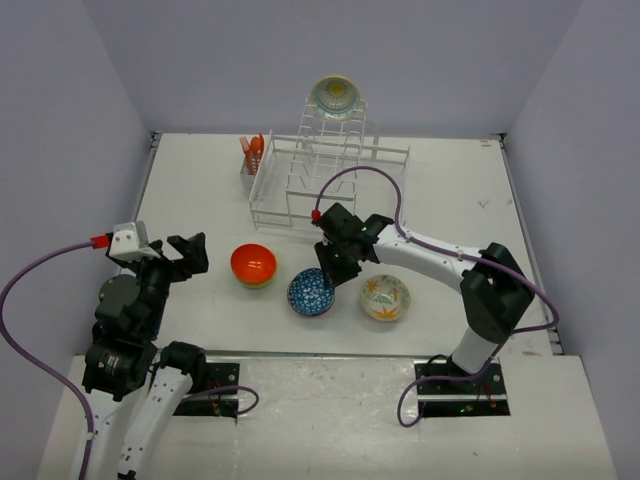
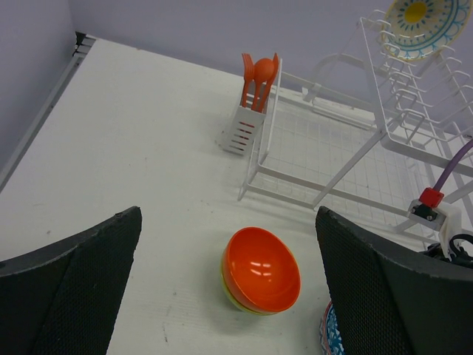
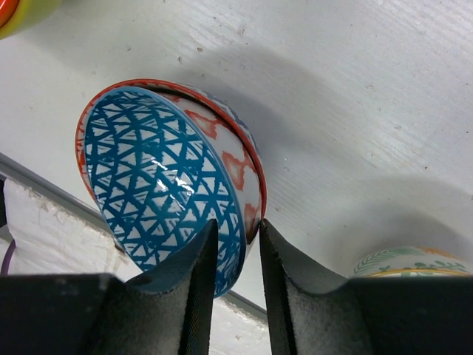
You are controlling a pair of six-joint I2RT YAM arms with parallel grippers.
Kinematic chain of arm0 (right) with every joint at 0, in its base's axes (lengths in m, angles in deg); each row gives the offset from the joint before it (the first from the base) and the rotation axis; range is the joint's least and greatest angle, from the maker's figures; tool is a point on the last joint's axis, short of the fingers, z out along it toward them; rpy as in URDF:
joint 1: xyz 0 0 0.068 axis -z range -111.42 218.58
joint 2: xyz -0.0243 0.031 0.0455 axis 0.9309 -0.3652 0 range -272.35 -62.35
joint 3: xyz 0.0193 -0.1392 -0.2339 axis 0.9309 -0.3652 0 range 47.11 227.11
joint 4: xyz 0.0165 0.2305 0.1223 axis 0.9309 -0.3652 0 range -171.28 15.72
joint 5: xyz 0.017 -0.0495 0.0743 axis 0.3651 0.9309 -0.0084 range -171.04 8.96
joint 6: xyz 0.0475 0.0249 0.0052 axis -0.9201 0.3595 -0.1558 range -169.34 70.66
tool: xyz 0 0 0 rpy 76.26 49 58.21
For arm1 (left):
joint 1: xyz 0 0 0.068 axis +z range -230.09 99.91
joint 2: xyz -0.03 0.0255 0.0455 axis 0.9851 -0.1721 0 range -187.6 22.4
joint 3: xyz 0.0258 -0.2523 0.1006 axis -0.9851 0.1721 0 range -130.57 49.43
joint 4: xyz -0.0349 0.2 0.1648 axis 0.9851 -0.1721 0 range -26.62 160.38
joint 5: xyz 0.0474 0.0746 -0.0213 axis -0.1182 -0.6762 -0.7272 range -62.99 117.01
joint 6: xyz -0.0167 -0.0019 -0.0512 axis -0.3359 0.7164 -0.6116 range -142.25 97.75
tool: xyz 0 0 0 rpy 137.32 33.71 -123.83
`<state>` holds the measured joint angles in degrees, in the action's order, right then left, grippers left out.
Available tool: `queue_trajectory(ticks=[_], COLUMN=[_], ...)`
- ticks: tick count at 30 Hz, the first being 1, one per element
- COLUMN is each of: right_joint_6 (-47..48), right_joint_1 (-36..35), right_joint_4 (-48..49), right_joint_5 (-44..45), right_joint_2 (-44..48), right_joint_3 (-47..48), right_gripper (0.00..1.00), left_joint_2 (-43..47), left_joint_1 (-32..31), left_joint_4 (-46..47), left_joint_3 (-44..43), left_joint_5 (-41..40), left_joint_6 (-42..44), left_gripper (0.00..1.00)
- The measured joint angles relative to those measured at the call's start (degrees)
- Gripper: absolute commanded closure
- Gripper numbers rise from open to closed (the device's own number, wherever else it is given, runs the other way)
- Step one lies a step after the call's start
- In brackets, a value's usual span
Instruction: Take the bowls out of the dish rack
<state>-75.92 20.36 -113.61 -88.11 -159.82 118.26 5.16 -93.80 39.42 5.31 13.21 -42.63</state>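
My right gripper (image 1: 331,268) (image 3: 237,231) is slightly open around the rim of the blue patterned bowl (image 1: 311,292) (image 3: 159,188), which sits tilted inside the red-white patterned bowl (image 3: 238,166) on the table. My left gripper (image 1: 190,252) (image 2: 228,216) is open and empty, hovering just left of the plain orange bowl (image 1: 253,264) (image 2: 262,270), which is nested in the lime green bowl (image 2: 235,299). The orange-leaf bowl (image 1: 386,297) (image 3: 403,262) stands right of the blue one. The white bowl with a yellow centre (image 1: 336,97) (image 2: 417,26) stands on edge at the top of the dish rack (image 1: 330,175) (image 2: 355,140).
The rack's utensil cup (image 1: 250,165) (image 2: 240,129) holds orange utensils (image 2: 259,74) at its left end. Walls close in the table at the back and both sides. The near table edge runs just below the bowls.
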Motion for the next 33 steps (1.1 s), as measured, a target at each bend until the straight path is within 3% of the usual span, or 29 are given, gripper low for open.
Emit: queue_trajectory(ticks=[2, 8, 10, 11, 14, 33], right_joint_6=[0.0, 0.04, 0.04, 0.02, -0.07, -0.42], right_joint_1=[0.0, -0.09, -0.11, -0.11, -0.09, -0.09], right_joint_4=[0.0, -0.42, -0.81, -1.05, -1.84, 0.28], right_joint_5=[0.0, 0.22, 0.96, 1.6, 2.89, 1.88], right_joint_2=[0.02, 1.29, 2.67, 3.52, 5.88, 5.51], right_joint_3=[-0.02, -0.02, -0.02, 0.0, -0.02, -2.16], right_gripper=[0.6, 0.58, 0.62, 0.73, 0.9, 0.95], left_joint_2=[0.0, 0.02, 0.02, 0.02, 0.09, 0.81], left_joint_1=[-0.04, -0.31, -0.31, -0.31, -0.33, -1.38], left_joint_4=[0.0, 0.0, 0.0, 0.0, 0.0, -0.02], left_joint_3=[0.0, 0.0, 0.0, 0.0, 0.0, 0.0], left_joint_5=[-0.02, -0.13, -0.15, -0.15, -0.2, -1.18], left_joint_6=[-0.02, -0.02, -0.02, -0.02, -0.02, -0.07], left_gripper=[0.0, 0.0, 0.0, 0.0, 0.0, 0.0])
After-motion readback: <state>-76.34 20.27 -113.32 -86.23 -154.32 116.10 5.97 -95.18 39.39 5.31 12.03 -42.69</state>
